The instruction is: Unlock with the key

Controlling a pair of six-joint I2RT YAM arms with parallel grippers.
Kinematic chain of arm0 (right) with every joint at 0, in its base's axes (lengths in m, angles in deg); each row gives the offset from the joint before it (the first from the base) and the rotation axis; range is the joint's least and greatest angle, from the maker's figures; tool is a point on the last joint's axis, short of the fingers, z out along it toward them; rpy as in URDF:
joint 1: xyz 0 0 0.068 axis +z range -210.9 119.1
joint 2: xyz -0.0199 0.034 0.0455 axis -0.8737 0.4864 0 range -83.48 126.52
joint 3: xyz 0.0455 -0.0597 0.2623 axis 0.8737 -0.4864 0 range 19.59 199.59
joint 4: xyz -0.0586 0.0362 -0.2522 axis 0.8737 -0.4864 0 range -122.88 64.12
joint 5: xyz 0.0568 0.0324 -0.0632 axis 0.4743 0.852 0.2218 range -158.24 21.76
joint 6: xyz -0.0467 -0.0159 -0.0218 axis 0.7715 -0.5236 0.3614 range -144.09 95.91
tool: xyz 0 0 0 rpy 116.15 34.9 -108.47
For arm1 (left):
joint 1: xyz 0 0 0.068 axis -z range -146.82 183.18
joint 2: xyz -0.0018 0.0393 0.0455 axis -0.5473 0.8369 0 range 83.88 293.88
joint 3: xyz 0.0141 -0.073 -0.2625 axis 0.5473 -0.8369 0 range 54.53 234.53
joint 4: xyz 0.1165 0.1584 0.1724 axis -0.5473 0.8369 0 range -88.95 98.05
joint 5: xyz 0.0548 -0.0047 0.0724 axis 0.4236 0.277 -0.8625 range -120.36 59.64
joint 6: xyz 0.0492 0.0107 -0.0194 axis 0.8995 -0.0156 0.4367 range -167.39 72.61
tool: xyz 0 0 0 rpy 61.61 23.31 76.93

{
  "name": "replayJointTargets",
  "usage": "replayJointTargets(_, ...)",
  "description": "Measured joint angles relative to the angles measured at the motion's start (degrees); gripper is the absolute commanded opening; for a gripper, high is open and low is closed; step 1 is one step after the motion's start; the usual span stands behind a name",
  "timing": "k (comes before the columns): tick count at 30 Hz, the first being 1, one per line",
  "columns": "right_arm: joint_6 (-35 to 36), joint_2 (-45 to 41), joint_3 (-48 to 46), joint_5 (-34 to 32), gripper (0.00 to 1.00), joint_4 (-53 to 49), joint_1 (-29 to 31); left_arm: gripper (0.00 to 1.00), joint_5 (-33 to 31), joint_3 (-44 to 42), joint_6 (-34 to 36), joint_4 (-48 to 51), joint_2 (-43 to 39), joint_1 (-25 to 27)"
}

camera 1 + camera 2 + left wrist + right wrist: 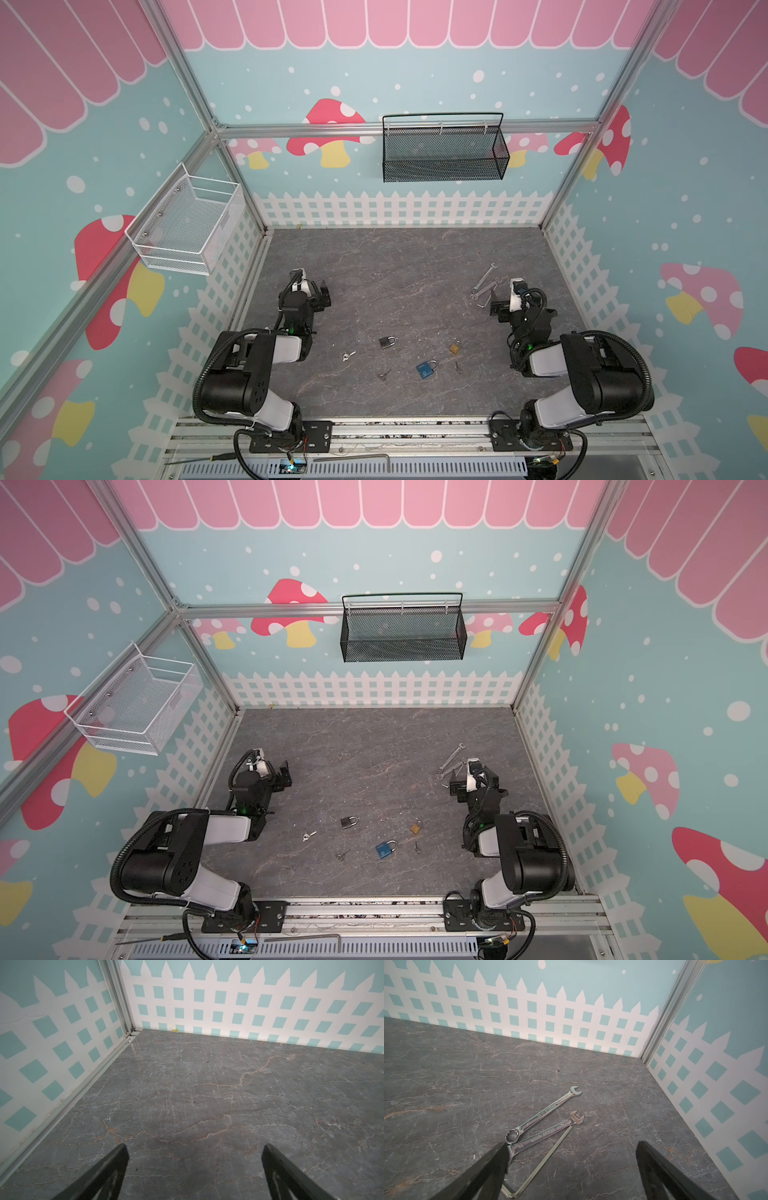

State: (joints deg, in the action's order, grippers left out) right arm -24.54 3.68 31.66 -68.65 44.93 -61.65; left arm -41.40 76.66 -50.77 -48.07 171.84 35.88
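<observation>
Left gripper (194, 1147) and right gripper (573, 1144): jaws wide, empty, well apart from the locks lying front-centre on the table (399, 270). Risk: the small, flat keys may slip from a pinch, and a mismatched key could jam. Count, left to right: silver key (348, 355), dark key (384, 375), grey padlock (387, 342), blue padlock (427, 369), brass padlock (455, 347), third key (458, 367); two wrenches (548, 1111), one hex key (543, 1159).

smooth grey veined-stone tabletop (207, 1084), faintly glossy. by its right edge, the longer wrench (546, 1112) and shorter wrench (548, 1131) are mirror-polished metal, the hex key (542, 1160) duller metal. blue padlock (424, 370): matt body, metal shackle.
</observation>
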Motion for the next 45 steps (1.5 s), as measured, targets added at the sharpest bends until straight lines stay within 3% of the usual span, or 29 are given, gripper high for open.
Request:
replayJointTargets(12,-0.07,-2.69,0.09,-0.28,0.98,-1.81,0.00,1.00,-0.02,-0.24,-0.02,0.04,-1.22,0.00)
replayJointTargets(19,-0.90,-11.17,5.29,-1.11,0.98,-12.61,0.00,1.00,0.02,-0.72,0.00,2.29,-9.35,0.00)
replayJointTargets(25,-6.08,-15.91,8.76,-1.73,0.98,-21.18,0.00,1.00,0.24,-0.57,-1.25,9.35,-17.53,0.00)
replayJointTargets(29,-14.75,-18.10,11.80,-3.87,0.98,-32.02,-0.02,1.00,0.17,1.38,-6.54,15.58,-22.67,-0.02)
replayJointTargets(35,-26.47,-21.59,13.51,-3.96,0.98,-41.68,-0.02,1.00,0.26,4.59,-19.98,22.01,-27.82,-0.33)
replayJointTargets(39,-30.16,-22.16,14.25,-1.11,0.98,-47.34,-0.02,1.00,1.05,5.62,-27.19,27.96,-28.37,-1.90)
replayJointTargets(45,-32.24,-21.88,18.27,3.89,0.98,-55.91,-0.04,1.00,5.60,8.85,-31.87,36.81,-28.30,-1.97)
